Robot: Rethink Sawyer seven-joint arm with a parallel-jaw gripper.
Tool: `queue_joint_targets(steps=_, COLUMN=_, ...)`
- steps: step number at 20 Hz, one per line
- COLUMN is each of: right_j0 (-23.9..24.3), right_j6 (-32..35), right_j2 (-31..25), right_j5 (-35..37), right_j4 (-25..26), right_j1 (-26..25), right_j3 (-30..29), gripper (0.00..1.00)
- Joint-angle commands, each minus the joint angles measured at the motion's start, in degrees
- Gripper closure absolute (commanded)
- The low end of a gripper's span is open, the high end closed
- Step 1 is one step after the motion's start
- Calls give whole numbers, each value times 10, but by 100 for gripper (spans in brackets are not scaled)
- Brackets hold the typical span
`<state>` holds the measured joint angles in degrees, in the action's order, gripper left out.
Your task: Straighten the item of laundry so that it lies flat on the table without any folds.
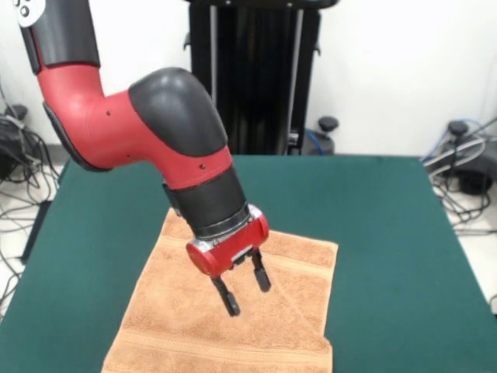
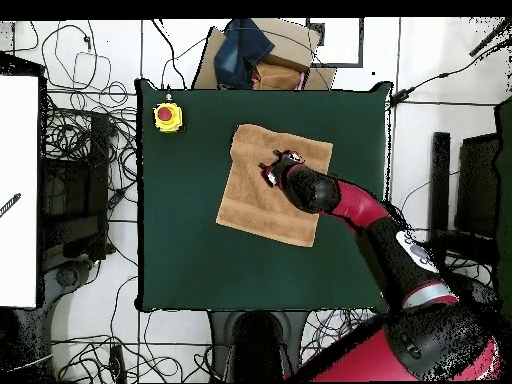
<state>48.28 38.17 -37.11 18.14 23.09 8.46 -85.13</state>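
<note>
We are hovering our red and black gripper (image 1: 245, 290) over the middle of the small peach-orange terry towel (image 1: 178, 311), jaws spread apart and holding nothing, their tips pointing down at the cloth; whether they are touching it we cannot tell. The towel is lying mostly spread on the dark green felt-topped desk (image 1: 388, 256), and in the overhead view it is sitting toward the side away from our base, tilted a little against the desk's edges. In the front view, a crease seems to be running down from beneath the gripper, and one lower corner is looking folded or lapped. We are judging the job nearly finished, with smoothing that corner as the step in hand; the next move is calling for a pinch at the doubled corner and a pull outward. Open green felt is lying on all sides of the towel, and the yellow box with a red button (image 2: 167, 117) is standing well apart, at a desk corner.
</note>
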Motion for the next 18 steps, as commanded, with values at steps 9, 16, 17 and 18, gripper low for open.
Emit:
queue_joint_targets(steps=9, right_j0=-97, right_j6=111, right_j2=109, right_j5=214, right_j4=-46, right_j1=71, right_j3=41, gripper=0)
queue_joint_targets(steps=16, right_j0=-95, right_j6=132, right_j2=107, right_j5=186, right_j4=-41, right_j1=88, right_j3=6, gripper=0)
queue_joint_targets(steps=17, right_j0=-96, right_j6=135, right_j2=108, right_j5=178, right_j4=-40, right_j1=90, right_j3=0, gripper=0)
queue_joint_targets(steps=18, right_j0=-96, right_j6=137, right_j2=108, right_j5=173, right_j4=-40, right_j1=93, right_j3=-7, gripper=0)
